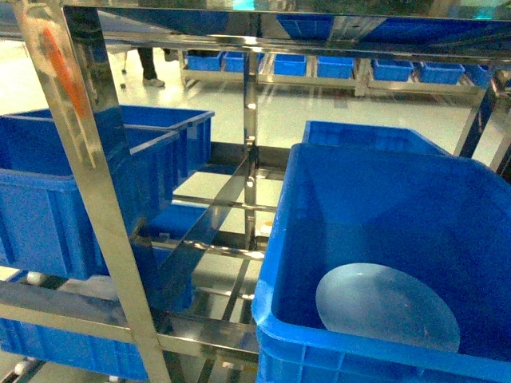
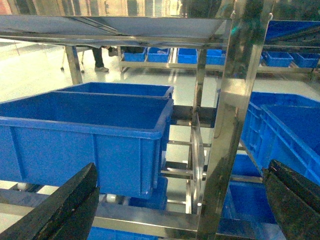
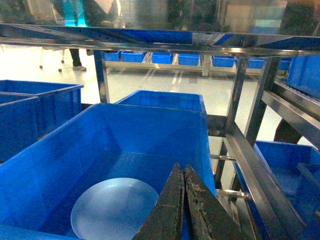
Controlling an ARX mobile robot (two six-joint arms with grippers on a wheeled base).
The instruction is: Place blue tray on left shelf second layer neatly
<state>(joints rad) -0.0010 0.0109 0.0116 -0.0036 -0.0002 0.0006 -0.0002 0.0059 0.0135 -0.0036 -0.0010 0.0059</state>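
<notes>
Lying flat inside a deep dark-blue plastic crate point(image 1: 383, 239), the pale light-blue round plastic tray point(image 1: 387, 306) sits below-left of the right pincer point(image 3: 183, 200), whose jaws are together. The left pincer point(image 2: 175, 200) gapes apart, probably farther off, facing the shiny stainless-steel left shelf point(image 2: 227, 125).

Left tool point(image 2: 180, 205) – broad black fingers; right tool point(image 3: 182, 210) – black, tapered, scuffed inner faces

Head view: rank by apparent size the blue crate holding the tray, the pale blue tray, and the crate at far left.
1. crate holding the tray, largest, as it is nearest the camera.
2. far-left crate, partly cut off by the frame and a shelf post.
3. pale blue tray, clearly smallest.
</notes>
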